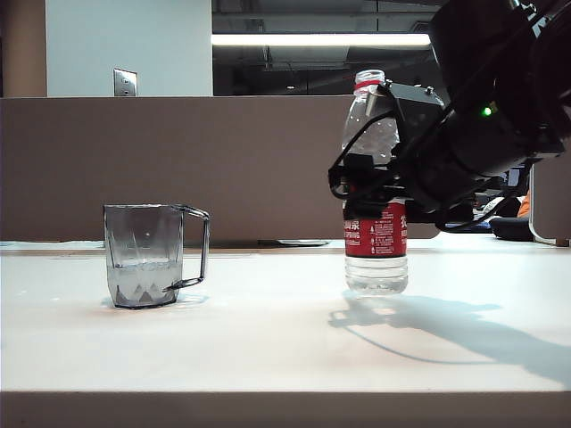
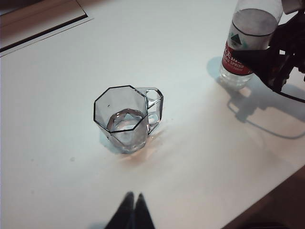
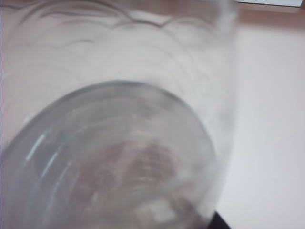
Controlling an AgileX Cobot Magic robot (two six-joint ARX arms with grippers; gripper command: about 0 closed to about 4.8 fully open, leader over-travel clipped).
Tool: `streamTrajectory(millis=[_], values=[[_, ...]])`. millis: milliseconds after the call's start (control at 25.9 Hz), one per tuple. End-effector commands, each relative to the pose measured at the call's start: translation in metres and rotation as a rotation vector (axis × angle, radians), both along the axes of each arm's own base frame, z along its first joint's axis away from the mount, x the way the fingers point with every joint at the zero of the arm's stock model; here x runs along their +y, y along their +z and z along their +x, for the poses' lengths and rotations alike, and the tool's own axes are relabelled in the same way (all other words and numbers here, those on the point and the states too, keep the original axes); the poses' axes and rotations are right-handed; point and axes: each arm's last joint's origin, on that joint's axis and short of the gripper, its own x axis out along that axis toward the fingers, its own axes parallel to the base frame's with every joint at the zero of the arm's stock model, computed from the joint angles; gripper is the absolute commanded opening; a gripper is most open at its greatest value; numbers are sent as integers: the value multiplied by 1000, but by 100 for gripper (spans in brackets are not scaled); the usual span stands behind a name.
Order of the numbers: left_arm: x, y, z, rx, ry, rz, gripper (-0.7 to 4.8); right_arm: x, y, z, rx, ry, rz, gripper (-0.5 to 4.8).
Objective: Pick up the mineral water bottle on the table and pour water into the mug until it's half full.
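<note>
Exterior view
- Progress: the mug point(image 1: 144, 256) at lower left of the frame holds water point(image 1: 143, 278) to somewhere under half; the mineral water bottle point(image 1: 375, 187) is at or just above the table point(image 1: 285, 348) right of centre. I judge the pour done or close to done, though the level reads poorly through the smoky facets.
- Bottle axis: upright, long axis vertical, red neck ring at the top, base at or just above the table.
- Mug axis: upright, mouth up, handle toward the bottle, well apart from it.
- Right gripper point(image 1: 379, 183): black fingers flank the bottle at the upper part of the label; whether they press on it or stand just clear I cannot tell.

Left wrist view
- Left gripper point(image 2: 131, 213): at the bottom edge, fingertips together, holding nothing, hovering near the mug point(image 2: 125, 117).
- Mug: centre of frame, water pooled in its lower part.
- Bottle point(image 2: 245, 40): upper right corner, upright, dark fingers on both sides.

Right wrist view
- Bottle point(image 3: 114, 143): fills the frame, blurred; the clear ridged wall lies right against the lens, a dark fingertip showing at the bottom edge.
</note>
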Motion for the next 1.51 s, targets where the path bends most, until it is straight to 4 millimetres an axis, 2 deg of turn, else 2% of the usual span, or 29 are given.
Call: streamTrajectory(millis=[39,116,232,657,734,1005,1160,1237,1392,1469,1507], values=[[0,2,-1,-10,-2,0,-5,0,6,3,-48,-40,14,343],[0,2,-1,-7,-2,1,-5,0,6,3,-47,-39,14,350],[0,2,-1,-6,-2,1,-5,0,6,3,-46,-40,13,452],[1,2,-1,-5,-2,2,-5,-1,4,1,-12,-40,-8,456],[1,2,-1,-5,-2,1,-5,-2,7,-1,-5,-39,-12,474],[1,2,-1,-5,-3,1,-5,-8,33,-13,-14,-26,-1,477],[1,2,-1,-8,-4,2,-5,-17,56,-33,23,63,12,476],[0,2,-1,-31,-29,28,-5,-22,67,-45,45,103,17,456],[-1,0,2,-51,-24,9,-5,-37,89,-71,55,137,25,276],[0,-3,0,-77,-18,-11,-5,-44,99,-85,48,146,33,217],[0,-5,0,-93,-18,-17,-5,-48,103,-91,44,147,35,205]])
